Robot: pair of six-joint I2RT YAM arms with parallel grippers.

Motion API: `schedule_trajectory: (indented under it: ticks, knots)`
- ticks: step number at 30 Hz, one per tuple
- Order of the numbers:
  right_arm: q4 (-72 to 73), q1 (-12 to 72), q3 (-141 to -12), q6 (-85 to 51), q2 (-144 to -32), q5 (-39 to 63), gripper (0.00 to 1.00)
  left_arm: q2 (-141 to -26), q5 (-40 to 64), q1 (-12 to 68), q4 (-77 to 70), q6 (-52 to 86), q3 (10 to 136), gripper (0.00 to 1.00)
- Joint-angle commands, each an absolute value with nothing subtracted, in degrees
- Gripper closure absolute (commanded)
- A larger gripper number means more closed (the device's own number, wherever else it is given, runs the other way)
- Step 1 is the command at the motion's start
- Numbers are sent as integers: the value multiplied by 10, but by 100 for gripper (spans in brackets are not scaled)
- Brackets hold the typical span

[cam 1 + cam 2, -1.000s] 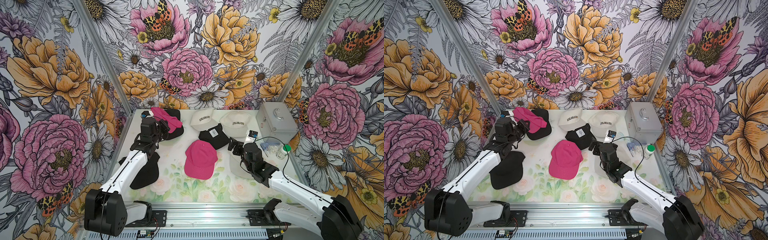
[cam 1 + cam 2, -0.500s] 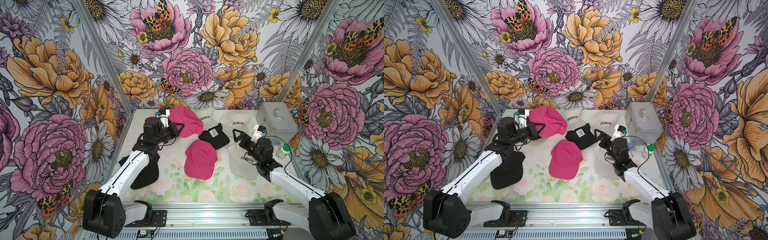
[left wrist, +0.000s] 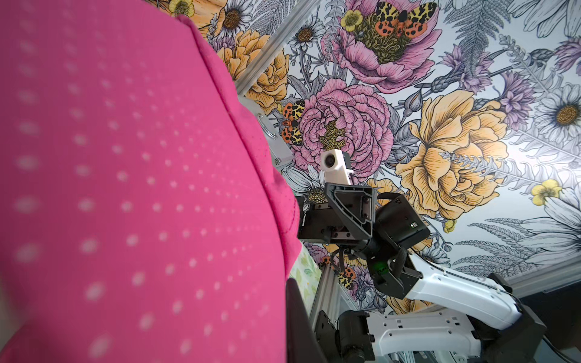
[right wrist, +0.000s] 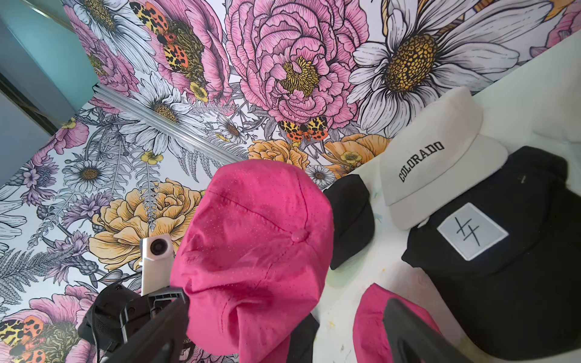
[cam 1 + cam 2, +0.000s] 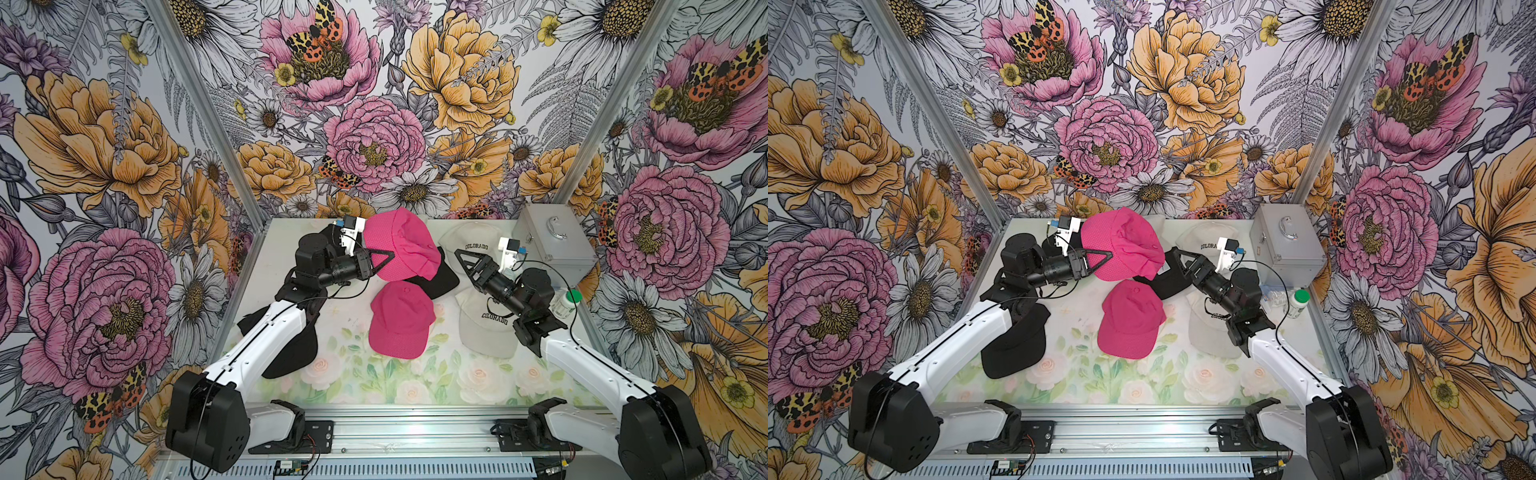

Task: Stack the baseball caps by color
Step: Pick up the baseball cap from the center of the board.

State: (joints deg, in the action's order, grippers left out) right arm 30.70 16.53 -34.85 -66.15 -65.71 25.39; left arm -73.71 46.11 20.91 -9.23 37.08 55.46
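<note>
A pink cap (image 5: 401, 243) in the air, the right gripper (image 5: 460, 254) close by.
Worst, a collision: that gripper, spread wide and empty, points at the cap, which the left gripper (image 5: 384, 257) pinches above a black cap (image 5: 438, 276). Next, the floppy fabric may slip free or land crooked on the other pink cap (image 5: 401, 320), flat on the table (image 5: 457, 386) just in front. Least, its hanging crown could drag the black cap.

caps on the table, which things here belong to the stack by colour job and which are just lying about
Part of the job: raised pink cap, held in the left tool; second pink cap; cream COLORADO caps; black caps.
Just lying about: silver case; green-lidded bottle.
</note>
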Motion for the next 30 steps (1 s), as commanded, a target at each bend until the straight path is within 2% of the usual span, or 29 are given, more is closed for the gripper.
schedule_trajectory:
  ticks: [1, 6, 15, 21, 30]
  knots:
    - [323, 166, -357, -704, -673, 286, 0, -759, 519, 236, -144, 361, 581, 100]
    - [373, 179, -355, -725, -675, 301, 1, -761, 523, 255, -146, 331, 577, 100]
    - [297, 180, -285, -727, -621, 172, 1, -761, 539, 255, -164, 330, 585, 100]
    - [430, 195, -321, -736, -678, 272, 1, -761, 568, 265, -164, 309, 582, 100]
    - [536, 224, -320, -743, -681, 238, 1, -789, 583, 259, -164, 317, 589, 100]
